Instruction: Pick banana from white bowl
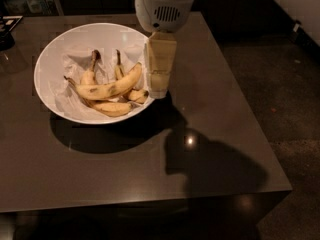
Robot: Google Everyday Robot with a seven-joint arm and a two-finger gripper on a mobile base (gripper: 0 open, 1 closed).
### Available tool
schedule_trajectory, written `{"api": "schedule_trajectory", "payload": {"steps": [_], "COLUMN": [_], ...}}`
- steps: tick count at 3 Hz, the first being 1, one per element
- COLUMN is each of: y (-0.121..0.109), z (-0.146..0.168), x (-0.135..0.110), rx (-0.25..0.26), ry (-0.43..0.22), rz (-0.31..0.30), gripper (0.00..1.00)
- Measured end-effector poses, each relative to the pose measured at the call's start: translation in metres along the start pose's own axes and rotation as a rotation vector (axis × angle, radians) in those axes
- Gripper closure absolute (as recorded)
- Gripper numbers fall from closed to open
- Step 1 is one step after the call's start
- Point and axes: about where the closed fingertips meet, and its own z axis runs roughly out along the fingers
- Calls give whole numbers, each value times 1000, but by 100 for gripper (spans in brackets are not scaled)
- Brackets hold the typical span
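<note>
Although only the one camera view is on hand, it takes in the whole scene from above: a dark worktop (pixel 215 134) with the white bowl (pixel 46 59) on its left half and the arm's white wrist housing (pixel 165 6) coming in from the top edge. The gripper (pixel 158 88) hangs below that housing, pointing down over the bowl's right rim. Its cream-coloured tip sits just beside the right end of the banana (pixel 111 88), and whether the two touch cannot be told from this angle. The gripper is open, though it reads as one pale block. Nothing is seen in its hold.

The banana lies inside the bowl on the crumpled paper lining (pixel 70 66), topmost of the pile, curving from lower left up to the right with brown speckles along its side. One smaller banana (pixel 112 108) lies under it toward the near rim, and two more (pixel 91 74) sit behind it with dark stems pointing away.

The step in hand looks like the approach, with the pick itself not yet made. The next move probably calls for shifting the gripper left, off the rim and over the banana's middle. It should be turned to close across the fruit's width and kept open enough for the thickest of the bunch. Then it can descend without pressing the neighbours, close, and lift straight up. The smaller bananas touching it, or the paper, might be dragged along.
</note>
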Motion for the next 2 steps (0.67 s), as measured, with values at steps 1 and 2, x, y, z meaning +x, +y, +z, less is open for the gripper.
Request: {"api": "schedule_trajectory", "payload": {"steps": [1,2], "y": [-7,-11], "z": [24,47], "x": [-25,-38], "rx": [-45,-87], "ry": [-2,5], "rz": [-47,-69], "gripper": [0,9]}}
